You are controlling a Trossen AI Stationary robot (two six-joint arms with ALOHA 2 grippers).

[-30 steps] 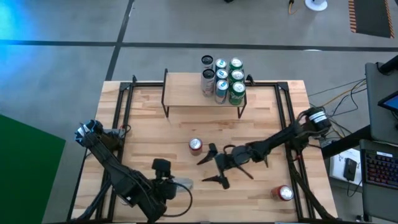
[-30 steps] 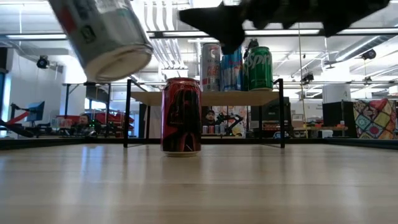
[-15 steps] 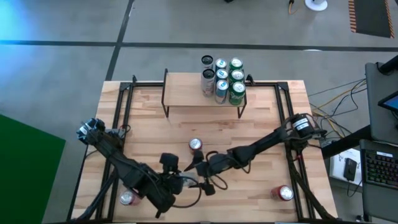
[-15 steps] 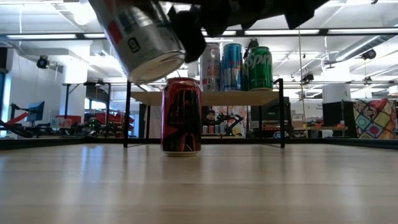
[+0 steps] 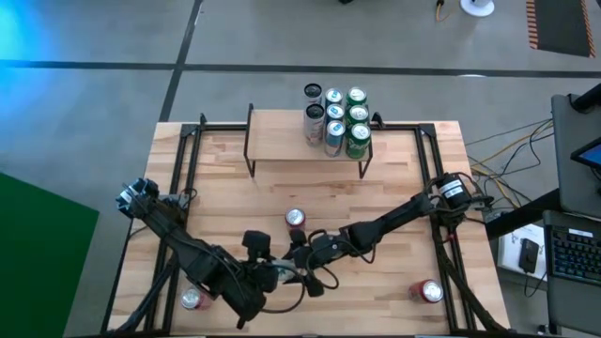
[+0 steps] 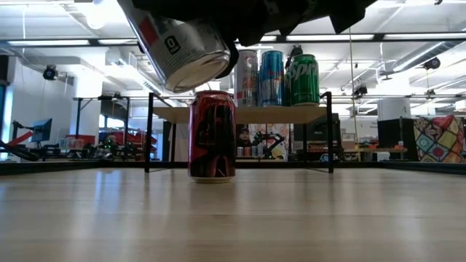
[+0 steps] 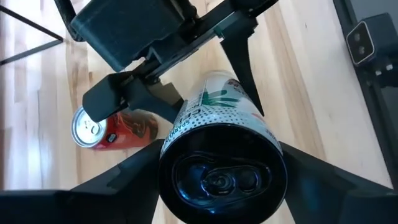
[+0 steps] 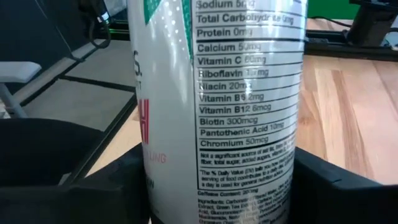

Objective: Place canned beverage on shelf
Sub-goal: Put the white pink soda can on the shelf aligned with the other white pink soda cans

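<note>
A white can [image 5: 284,273] with green and red print hangs tilted above the table's near middle, between both grippers. My left gripper [image 7: 221,180] comes from the near left and is shut on its top end. My right gripper [image 8: 221,186] comes from the right and is shut on its body. A dark red can [image 5: 295,219] stands upright on the table just beyond them. The shelf [image 5: 282,141], a light-wood board on black legs, stands at the far edge with several cans [image 5: 338,117] on its right end. My left gripper pinches the white can's side wall near its top end [image 7: 165,177] between its two fingers [image 7: 118,186]. The fingers slant down from the near left, along the can. The can is lifted clear and tilted, its base [image 6: 195,67] lowest. My right gripper has the can's lower body [image 8: 152,177] between its two fingers [image 8: 93,186], one on each side. It comes almost level from the table's right, fingers across the can. The can is clear of the table.
Two more red cans stand near the front edge, one at the left [image 5: 192,299] and one at the right [image 5: 429,291]. The shelf's left half [image 5: 272,136] is bare board. Black rails [image 5: 183,160] run along the table's left and right sides.
My left gripper has carried the white can a little toward the table's right. My right gripper has moved toward the left and near edge to the can, and its wide-open fingers have closed in around the can's body.
</note>
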